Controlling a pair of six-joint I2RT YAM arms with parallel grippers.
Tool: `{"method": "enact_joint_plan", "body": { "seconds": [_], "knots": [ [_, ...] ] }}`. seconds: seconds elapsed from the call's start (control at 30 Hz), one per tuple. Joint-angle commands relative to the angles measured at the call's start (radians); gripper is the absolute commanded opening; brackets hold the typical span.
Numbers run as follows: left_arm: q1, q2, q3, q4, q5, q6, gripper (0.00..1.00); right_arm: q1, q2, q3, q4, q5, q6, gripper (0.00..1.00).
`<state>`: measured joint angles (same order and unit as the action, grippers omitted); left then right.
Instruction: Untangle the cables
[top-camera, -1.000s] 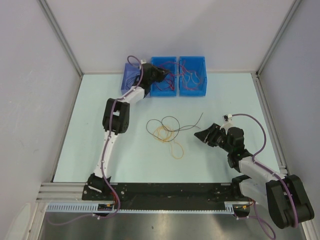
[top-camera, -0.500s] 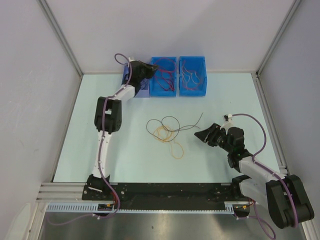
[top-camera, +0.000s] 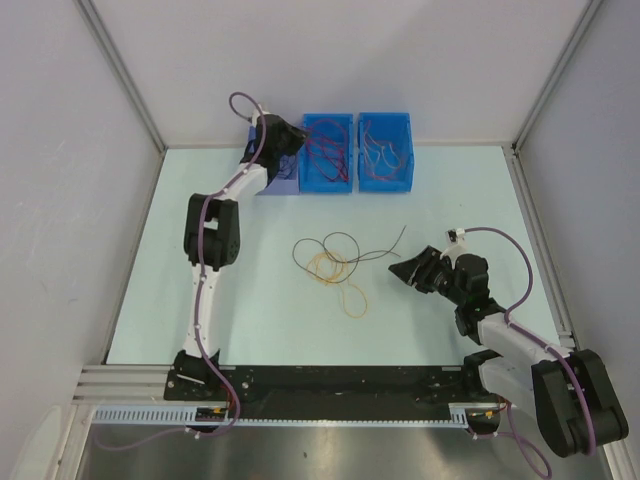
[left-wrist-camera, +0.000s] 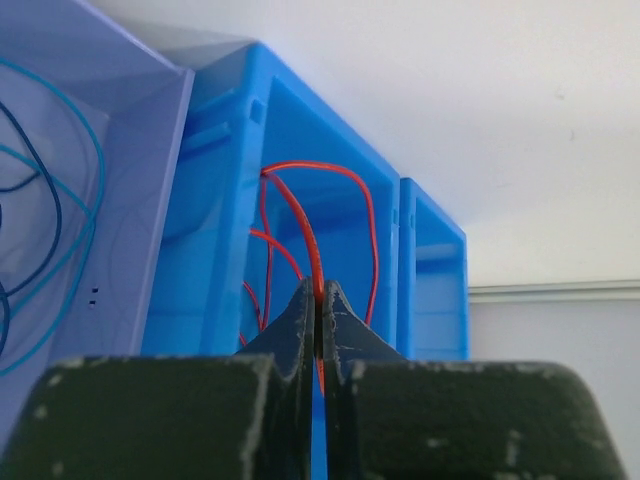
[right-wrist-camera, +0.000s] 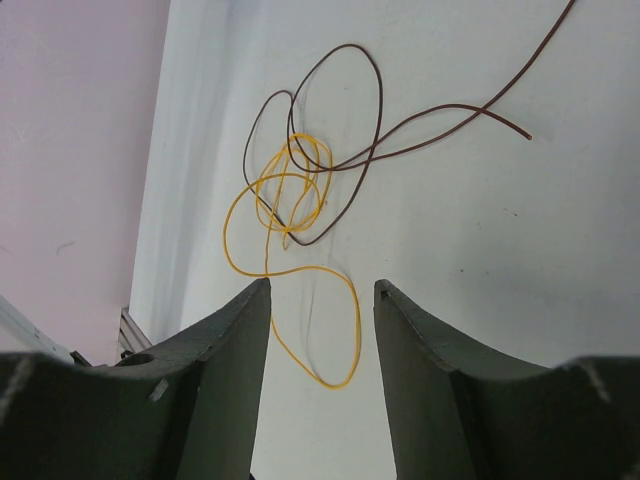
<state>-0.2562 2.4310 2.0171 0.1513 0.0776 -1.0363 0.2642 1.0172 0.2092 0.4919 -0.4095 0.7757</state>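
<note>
A tangle of a yellow cable (top-camera: 347, 291) and a black cable (top-camera: 340, 244) lies mid-table. It also shows in the right wrist view, yellow cable (right-wrist-camera: 240, 265) and dark cable (right-wrist-camera: 375, 95). My left gripper (top-camera: 297, 136) is at the back, over the edge between the lavender bin (top-camera: 275, 185) and the middle blue bin (top-camera: 330, 117). In the left wrist view it (left-wrist-camera: 320, 298) is shut on a red cable (left-wrist-camera: 300, 215) that trails into the middle bin (left-wrist-camera: 215, 230). My right gripper (top-camera: 404, 270) is open and empty, to the right of the tangle, and also shows in the right wrist view (right-wrist-camera: 322, 290).
Three bins stand in a row at the back wall. The lavender bin (left-wrist-camera: 150, 200) holds blue cables (left-wrist-camera: 70, 260). The middle bin and the right blue bin (top-camera: 385, 116) hold red cables (top-camera: 380, 155). Metal frame rails line the table's sides.
My left arm has swung left and back, from over the middle bin to its left edge, with the red cable in its jaws. The right arm and the tangle have not moved.
</note>
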Motion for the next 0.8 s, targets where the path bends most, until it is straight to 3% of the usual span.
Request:
{"method": "enact_joint_plan", "body": {
  "seconds": [0.0,0.2,0.23,0.33,0.43,0.63,0.77],
  "knots": [
    [-0.028,-0.096,0.052,-0.033,-0.1,0.157,0.0,-0.005,0.0,-0.008,0.043,-0.008,0.002,0.5],
    [-0.09,-0.044,0.155,-0.075,-0.141,0.285,0.04,-0.005,0.001,-0.007,0.043,-0.008,0.0,0.5],
    [-0.103,-0.036,0.166,-0.078,-0.121,0.301,0.18,-0.005,0.0,-0.007,0.043,-0.008,0.0,0.5],
    [-0.118,-0.017,0.203,-0.108,-0.105,0.321,0.43,-0.005,0.0,-0.007,0.043,-0.008,0.0,0.5],
    [-0.121,-0.035,0.206,-0.119,-0.095,0.335,0.57,-0.005,0.0,-0.007,0.043,-0.008,0.002,0.5],
    [-0.126,-0.111,0.219,-0.199,-0.11,0.397,0.7,-0.005,0.0,-0.007,0.043,-0.008,-0.001,0.5],
    [-0.14,-0.19,0.236,-0.286,-0.162,0.479,0.74,-0.005,0.0,-0.007,0.043,-0.008,0.0,0.5]
  ]
}}
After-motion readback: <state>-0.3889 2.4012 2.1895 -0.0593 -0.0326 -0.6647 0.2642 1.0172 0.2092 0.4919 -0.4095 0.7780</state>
